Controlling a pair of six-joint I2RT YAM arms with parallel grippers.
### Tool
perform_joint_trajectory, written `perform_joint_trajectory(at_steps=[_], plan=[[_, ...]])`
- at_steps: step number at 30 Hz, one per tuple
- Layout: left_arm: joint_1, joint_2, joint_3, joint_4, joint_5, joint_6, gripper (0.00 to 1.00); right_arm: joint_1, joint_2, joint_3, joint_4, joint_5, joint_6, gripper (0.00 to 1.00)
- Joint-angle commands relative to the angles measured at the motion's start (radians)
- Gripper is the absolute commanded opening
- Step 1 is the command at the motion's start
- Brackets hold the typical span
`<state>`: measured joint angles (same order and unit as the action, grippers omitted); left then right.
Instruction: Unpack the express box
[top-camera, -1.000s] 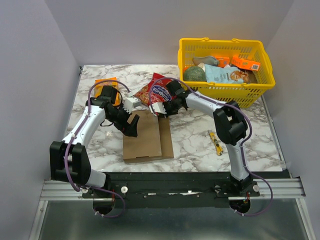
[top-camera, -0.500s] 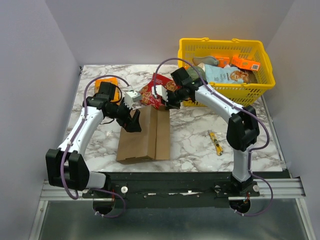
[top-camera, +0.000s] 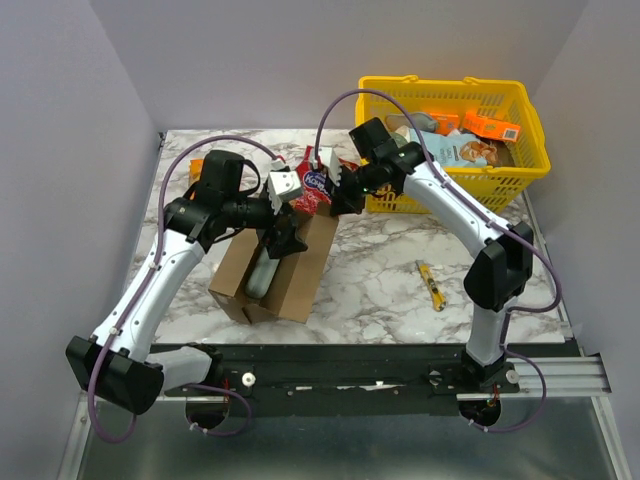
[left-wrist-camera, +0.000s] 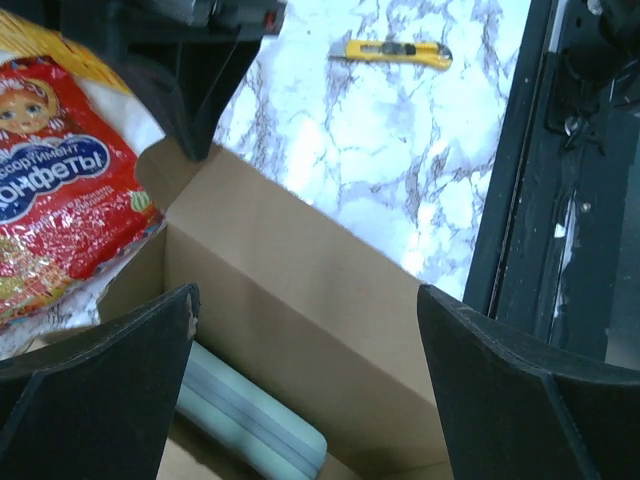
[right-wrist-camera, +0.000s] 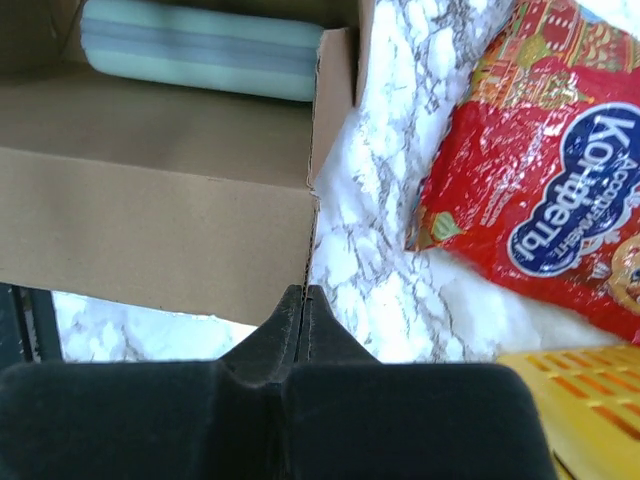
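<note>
A: View from above?
B: Shows a brown cardboard express box (top-camera: 303, 268) lying open on the white marble table (top-camera: 380, 270), toward the near edge, with a pale green pack (top-camera: 262, 275) inside.
A: Left wrist?
B: Finds the left gripper (left-wrist-camera: 307, 292) spread wide above the box, gripping nothing.
A: Right wrist?
B: Catches the right gripper (right-wrist-camera: 302, 292) clamped on the box's flap edge, beside a red printed snack bag (right-wrist-camera: 540, 190).

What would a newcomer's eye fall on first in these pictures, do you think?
Probably the open brown box in the middle of the table, a pale green packet lying inside, with the left gripper open above it and the right gripper pinching a flap's edge. Then the bright yellow basket at the far right corner, full of groceries, and the red snack bag beside the box.
</note>
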<state>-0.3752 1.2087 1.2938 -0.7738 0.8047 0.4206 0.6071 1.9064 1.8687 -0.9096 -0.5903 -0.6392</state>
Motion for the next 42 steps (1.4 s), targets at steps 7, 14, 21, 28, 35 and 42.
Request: perform_joint_trajectory(at_steps=[7, 14, 21, 28, 35, 42], plan=[[0.009, 0.043, -0.131, -0.113, -0.208, 0.185, 0.99, -0.001, -0.17, -0.126, -0.04, 0.047, -0.054, 0.0], [0.071, 0.042, -0.168, -0.107, -0.355, 0.167, 0.99, -0.012, -0.283, -0.281, -0.035, 0.118, -0.137, 0.0], [0.167, 0.032, -0.177, -0.025, -0.447, 0.136, 0.99, -0.075, -0.378, -0.433, 0.024, 0.167, -0.162, 0.0], [0.168, 0.055, -0.22, -0.022, -0.38, 0.066, 0.99, -0.078, -0.406, -0.599, 0.218, 0.237, -0.134, 0.18], [0.144, 0.07, -0.176, -0.03, -0.395, -0.05, 0.99, -0.078, -0.487, -0.517, 0.224, 0.274, 0.014, 0.78], [0.147, 0.14, -0.226, -0.03, -0.507, -0.112, 0.99, -0.078, -0.566, -0.278, 0.066, 0.283, 0.165, 1.0]])
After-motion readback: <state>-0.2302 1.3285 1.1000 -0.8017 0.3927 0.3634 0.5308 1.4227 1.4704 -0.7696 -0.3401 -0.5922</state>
